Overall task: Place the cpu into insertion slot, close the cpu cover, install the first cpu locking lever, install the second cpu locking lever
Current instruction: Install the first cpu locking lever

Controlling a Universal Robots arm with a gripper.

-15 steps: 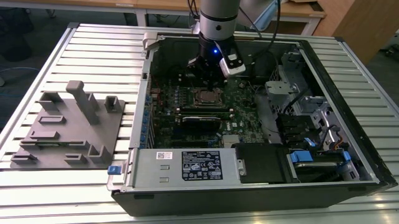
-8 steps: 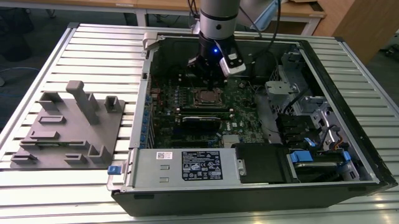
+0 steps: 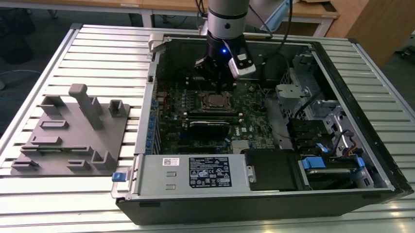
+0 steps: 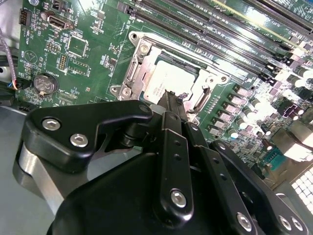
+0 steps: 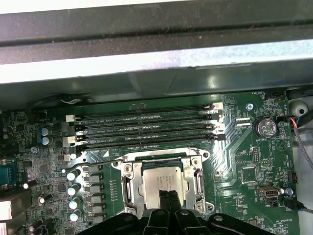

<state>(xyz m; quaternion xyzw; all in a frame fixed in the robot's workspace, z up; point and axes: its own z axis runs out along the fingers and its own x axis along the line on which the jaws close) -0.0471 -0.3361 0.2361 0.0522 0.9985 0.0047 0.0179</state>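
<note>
Straight below the gripper (image 5: 168,197), very close: the cpu (image 5: 164,177). Lies flat in the insertion slot (image 5: 156,157), shiny grey top facing up at the tool. Square, so no long side to line up with. Ringed by the cpu cover (image 5: 129,188), by the look of it folded down flat, with the grey top peeking through the window.

Just one arm here, so no picking between two. Hangs low inside the open computer case (image 3: 363,160), pointing down at the green motherboard (image 3: 172,121).

Now the tool. Fingers (image 4: 173,110) pressed close together, hardly a crack between them. Nothing to be seen pinched in there. Tips right over the edge of the cpu nearest the gripper's body, not over the middle. Touching the metal or just a hair above it? Hard to say from here.

Farther out past the fingertips, on the other side of the slot: four long thin memory slots (image 5: 146,129), side by side, running crosswise to the way the fingers point. Well clear of the tips. Off to one side of the gripper, near but apart: a round silver battery (image 4: 44,84) on the board.
</note>
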